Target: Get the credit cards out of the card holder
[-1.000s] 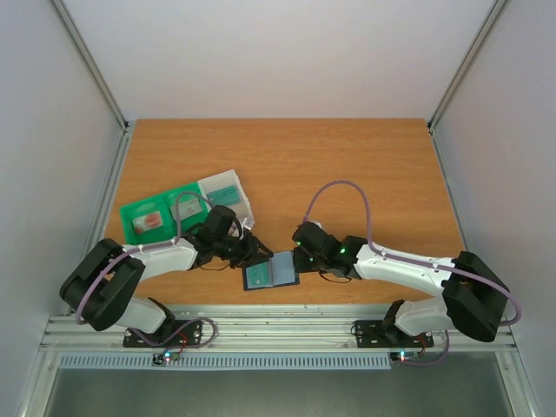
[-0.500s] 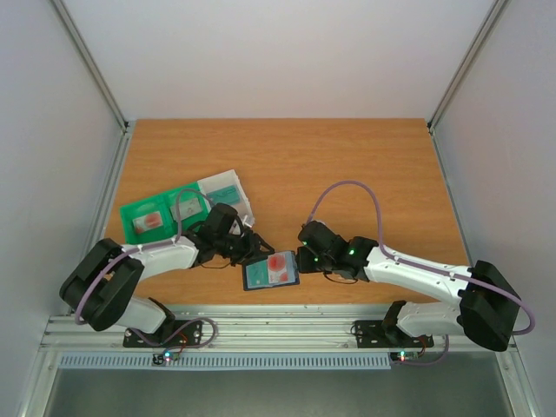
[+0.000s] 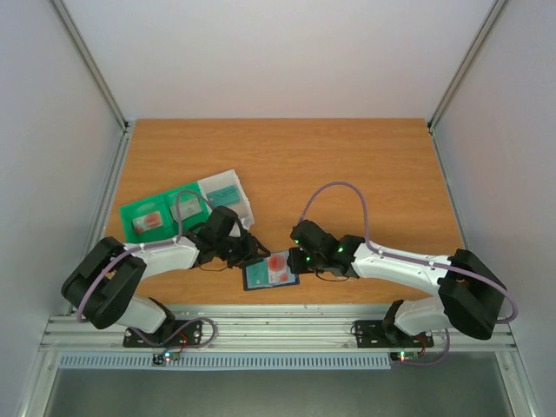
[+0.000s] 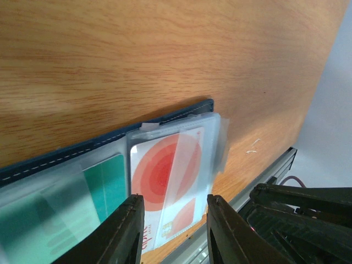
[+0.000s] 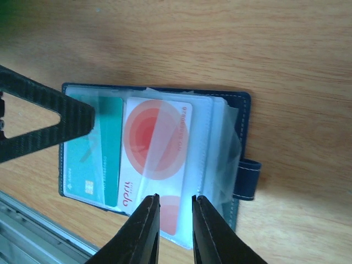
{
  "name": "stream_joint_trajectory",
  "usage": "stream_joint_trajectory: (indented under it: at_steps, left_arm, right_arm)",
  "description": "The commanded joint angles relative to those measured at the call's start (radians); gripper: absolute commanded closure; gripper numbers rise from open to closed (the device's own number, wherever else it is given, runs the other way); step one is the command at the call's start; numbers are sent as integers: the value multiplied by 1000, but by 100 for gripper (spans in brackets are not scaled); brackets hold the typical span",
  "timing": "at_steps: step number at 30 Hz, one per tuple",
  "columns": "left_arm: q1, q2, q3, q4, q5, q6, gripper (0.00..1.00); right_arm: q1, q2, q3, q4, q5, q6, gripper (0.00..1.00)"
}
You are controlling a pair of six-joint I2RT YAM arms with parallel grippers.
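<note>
The near end of the pale card went behind the right gripper, so its lower red mark was partly covered. In that view a finger of the left gripper hid part of the card holder's left edge. By the left gripper, the teal card looked foggy under its clear sleeve and ran off the picture's edge. From above, the words on the cards were too small to read

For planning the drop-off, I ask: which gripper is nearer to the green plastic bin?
Left. The left gripper is at the dark card holder's edge facing the green plastic bin; the right gripper is at its opposite edge.
</note>
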Motion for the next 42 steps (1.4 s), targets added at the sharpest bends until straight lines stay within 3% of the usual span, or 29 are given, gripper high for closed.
stream_joint_trajectory:
  at_steps: [1,20,30,42]
  left_arm:
    - [-6,23,-7,47,-27,-3,67]
    - [-6,37,-52,75,-27,-7,67]
    - [-6,93,-78,204,14,-34,67]
    - [-7,88,-103,325,41,-94,92]
  right_arm:
    - [-8,48,27,89,-47,24,83]
    - [-47,186,-70,180,-62,45,88]
    - [-47,181,-108,199,-46,67,90]
    - [-47,169,-119,203,-52,65,90]
